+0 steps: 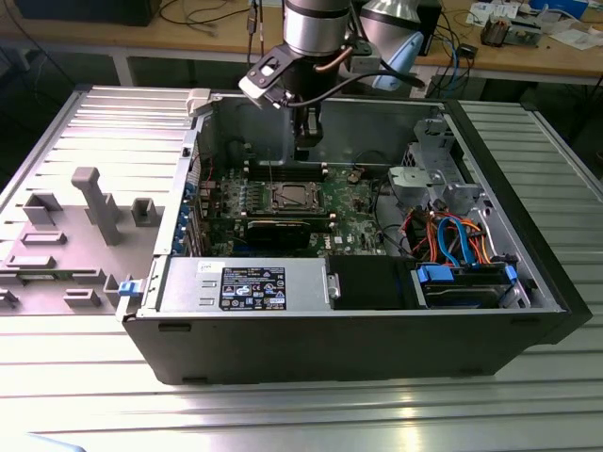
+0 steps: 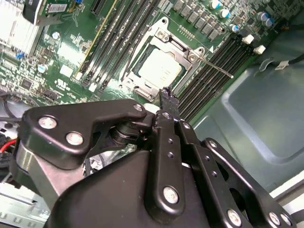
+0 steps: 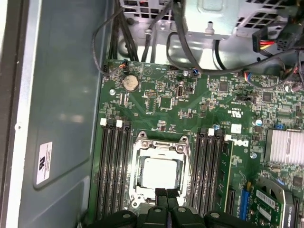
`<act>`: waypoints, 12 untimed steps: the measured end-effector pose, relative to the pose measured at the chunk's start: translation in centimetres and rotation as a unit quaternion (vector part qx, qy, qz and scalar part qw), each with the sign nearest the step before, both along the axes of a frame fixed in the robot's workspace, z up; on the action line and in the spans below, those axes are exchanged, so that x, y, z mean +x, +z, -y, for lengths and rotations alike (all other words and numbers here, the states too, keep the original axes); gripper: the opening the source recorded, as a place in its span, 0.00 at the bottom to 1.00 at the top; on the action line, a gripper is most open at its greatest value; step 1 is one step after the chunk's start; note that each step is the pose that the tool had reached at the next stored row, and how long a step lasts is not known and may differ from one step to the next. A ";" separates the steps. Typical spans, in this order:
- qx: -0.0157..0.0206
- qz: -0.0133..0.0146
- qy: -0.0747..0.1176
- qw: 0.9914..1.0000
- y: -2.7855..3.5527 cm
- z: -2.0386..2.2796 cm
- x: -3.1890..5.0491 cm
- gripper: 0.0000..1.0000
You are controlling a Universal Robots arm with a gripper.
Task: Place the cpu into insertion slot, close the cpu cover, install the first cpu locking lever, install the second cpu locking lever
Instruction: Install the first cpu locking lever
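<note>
cpu (image 1: 287,198): middle of the exterior view, flat, framed by the cpu cover (image 3: 161,145).
gripper (image 1: 307,149): fingers (image 3: 161,199) pressed together, empty, over the cpu.
locking lever (image 2: 216,67): looks thin, stiff, springy; best pushed near its free end.

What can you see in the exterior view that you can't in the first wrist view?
The exterior view takes in the whole computer case, the grey tray beside it and the arm overhead. The first wrist view adds a white sticker on the case wall. Both share the cpu, the green board and the end effector over them.
</note>
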State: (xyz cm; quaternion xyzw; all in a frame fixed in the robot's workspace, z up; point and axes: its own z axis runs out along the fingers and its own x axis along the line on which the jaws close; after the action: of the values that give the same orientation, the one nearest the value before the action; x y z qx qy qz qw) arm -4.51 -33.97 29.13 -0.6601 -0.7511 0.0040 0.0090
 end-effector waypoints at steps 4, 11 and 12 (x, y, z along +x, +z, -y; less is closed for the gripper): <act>0.000 0.000 0.029 1.000 -0.02 0.00 0.00 0.11; 0.000 0.000 0.085 0.996 -0.03 0.00 0.00 0.11; 0.000 0.000 0.095 0.995 -0.03 0.00 0.00 0.11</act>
State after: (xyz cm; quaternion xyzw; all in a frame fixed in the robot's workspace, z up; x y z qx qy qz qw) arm -4.50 -33.97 29.10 -0.5858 -0.8104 0.0050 0.0085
